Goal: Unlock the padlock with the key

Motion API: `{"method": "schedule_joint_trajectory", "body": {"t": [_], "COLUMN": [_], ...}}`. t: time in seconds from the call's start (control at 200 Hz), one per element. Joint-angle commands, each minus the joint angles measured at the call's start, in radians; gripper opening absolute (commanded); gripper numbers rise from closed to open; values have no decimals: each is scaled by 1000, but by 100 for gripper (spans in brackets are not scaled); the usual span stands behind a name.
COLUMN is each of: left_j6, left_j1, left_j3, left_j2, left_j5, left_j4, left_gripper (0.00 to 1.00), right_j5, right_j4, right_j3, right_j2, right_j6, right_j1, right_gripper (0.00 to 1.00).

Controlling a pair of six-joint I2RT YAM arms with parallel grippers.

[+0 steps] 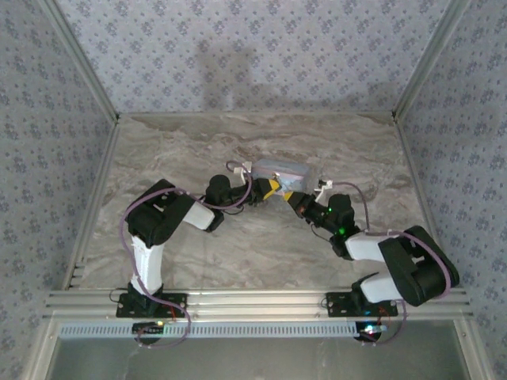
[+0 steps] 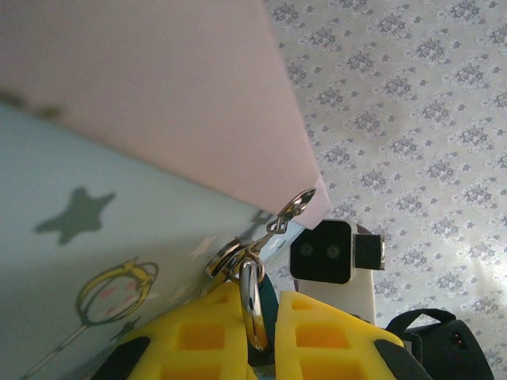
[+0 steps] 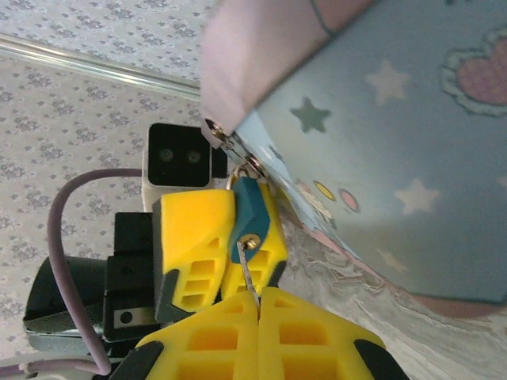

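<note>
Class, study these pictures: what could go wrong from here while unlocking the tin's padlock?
1. The right claw pinches only the thin key; twisting may make it slip or bend.
2. The left claw grips the small padlock, linked to the tin by metal rings; a hard turn might drag or tip the tin.

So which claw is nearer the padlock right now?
Left. The left claw is clamped around the padlock; the right claw sits just off it, pinching the key.
</note>
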Motion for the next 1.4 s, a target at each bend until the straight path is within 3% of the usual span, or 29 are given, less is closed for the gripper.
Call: {"method": "schedule_joint_trajectory", "body": {"t": [0.0, 0.72, 1.394], "left_j6": [6, 9, 8], "left_j1": [-10, -10, -9], "left_j3": [41, 42, 41], "left_j2": [-45, -42, -45], "left_j5": [23, 19, 18], "left_j4": [101, 102, 101], "left_gripper": [0, 0, 0], "right_j5": [-13, -41, -54], "right_j4": [60, 87, 24], "right_j3": [32, 32, 2], "right_j2": [10, 71, 17], "right_j6": [8, 27, 6], "right_j1": [3, 2, -13], "right_gripper": [0, 0, 0]}}
